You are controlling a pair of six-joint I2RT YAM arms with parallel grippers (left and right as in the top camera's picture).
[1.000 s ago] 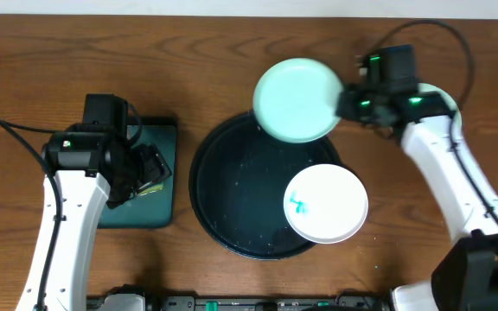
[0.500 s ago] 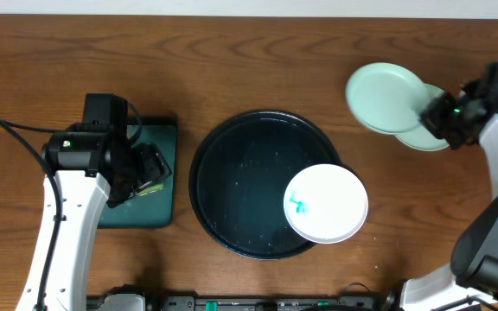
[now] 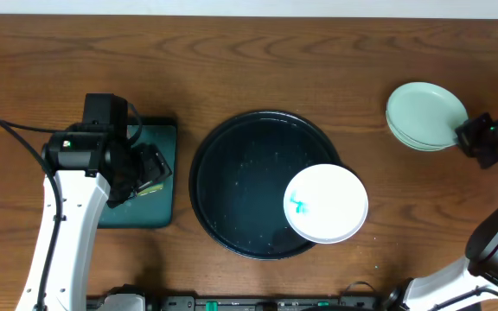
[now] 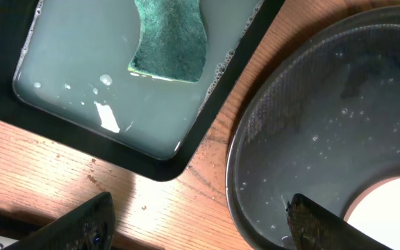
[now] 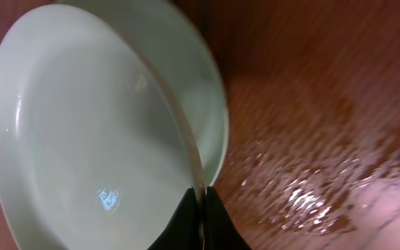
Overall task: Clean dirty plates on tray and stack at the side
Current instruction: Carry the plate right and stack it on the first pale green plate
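Plates number three: two mint-green and one white. The upper mint-green plate (image 3: pixel 426 111) is pinched at its rim by the closed right gripper (image 5: pixel 200 208). It spreads face up away from the fingertips, offset over the lower mint-green plate (image 5: pixel 212 104), which sits on the table (image 3: pixel 232 52). Whether the two touch cannot be told. All are round, so none has a long axis. The white plate (image 3: pixel 325 204), face up with one teal smear (image 3: pixel 298 206), lies well apart from that gripper in the single black tray (image 3: pixel 232 173), overhanging its rim. The left gripper (image 4: pixel 200 226) hangs wide and empty. Just ahead of it is one sponge tray (image 4: pixel 214 132) holding one green sponge (image 4: pixel 169 42).
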